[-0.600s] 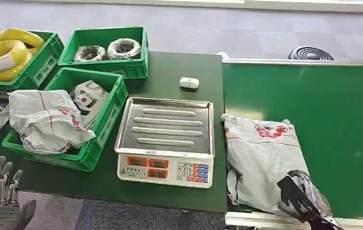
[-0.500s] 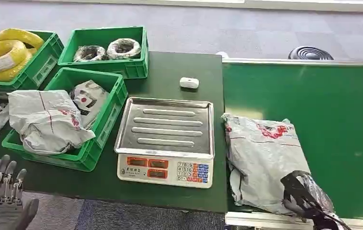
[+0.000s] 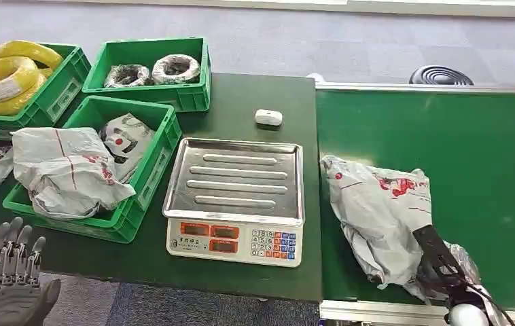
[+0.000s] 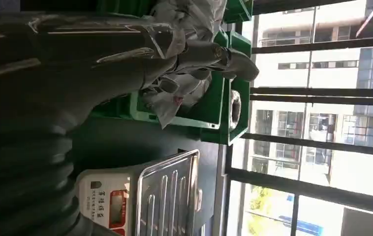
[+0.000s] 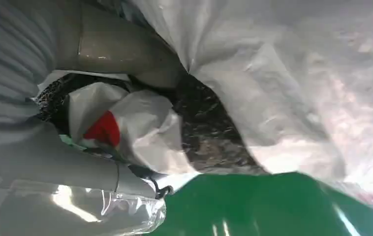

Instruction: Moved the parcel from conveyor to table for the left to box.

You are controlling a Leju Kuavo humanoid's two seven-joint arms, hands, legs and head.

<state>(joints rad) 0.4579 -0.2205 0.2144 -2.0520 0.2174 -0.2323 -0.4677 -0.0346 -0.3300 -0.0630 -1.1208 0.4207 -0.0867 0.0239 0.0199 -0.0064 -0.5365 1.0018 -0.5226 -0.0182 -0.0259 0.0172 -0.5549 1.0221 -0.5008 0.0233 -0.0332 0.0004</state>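
Note:
A grey plastic parcel (image 3: 377, 210) with red print lies crumpled on the green conveyor belt (image 3: 458, 136), close to the table's edge. My right hand (image 3: 445, 275) grips its near right corner at the belt's front edge. In the right wrist view the parcel's film (image 5: 283, 73) is bunched between my thumb and fingers (image 5: 37, 157). Below the table's front left corner, my left hand (image 3: 13, 282) is held up with fingers apart and nothing in it. The left wrist view shows that hand (image 4: 76, 64) in front of the crates.
A steel-topped scale (image 3: 236, 200) stands on the dark green table (image 3: 255, 95) between the belt and a green crate (image 3: 153, 173) holding grey parcels. Two more crates at the back hold yellow coils (image 3: 10, 75) and wire rolls (image 3: 153, 68). A small white object (image 3: 268, 117) lies behind the scale.
The parcel has been bunched up and drawn to the right, away from the scale, by my right hand. My left hand has risen slightly.

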